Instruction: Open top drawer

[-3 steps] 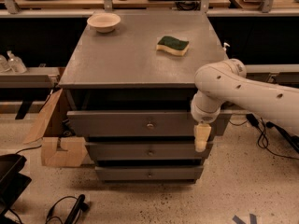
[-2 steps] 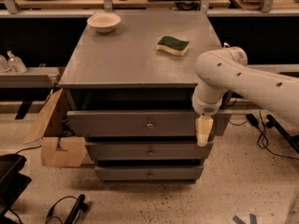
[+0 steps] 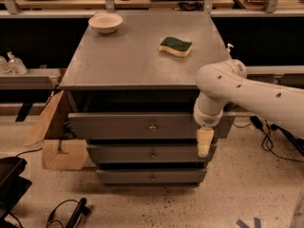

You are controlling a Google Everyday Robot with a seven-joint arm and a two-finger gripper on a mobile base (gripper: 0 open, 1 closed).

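The top drawer [image 3: 118, 126] is the widest of three grey drawer fronts under the grey cabinet top; it stands pulled out a little, with a small round metal knob [image 3: 152, 127] at its middle. My gripper [image 3: 204, 142] hangs from the white arm in front of the drawer's right end, to the right of the knob and slightly below it, pointing down. It holds nothing that I can see.
A narrower drawer front [image 3: 150, 153] and the narrowest one [image 3: 152, 176] sit below. On the cabinet top [image 3: 118, 56] are a cream bowl [image 3: 105, 22] and a green-yellow sponge [image 3: 175, 46]. A cardboard box [image 3: 54, 137] stands at the left; cables [image 3: 66, 213] lie on the floor.
The arm has barely moved; the gripper stays in front of the top drawer's right end. The drawer has not visibly moved.
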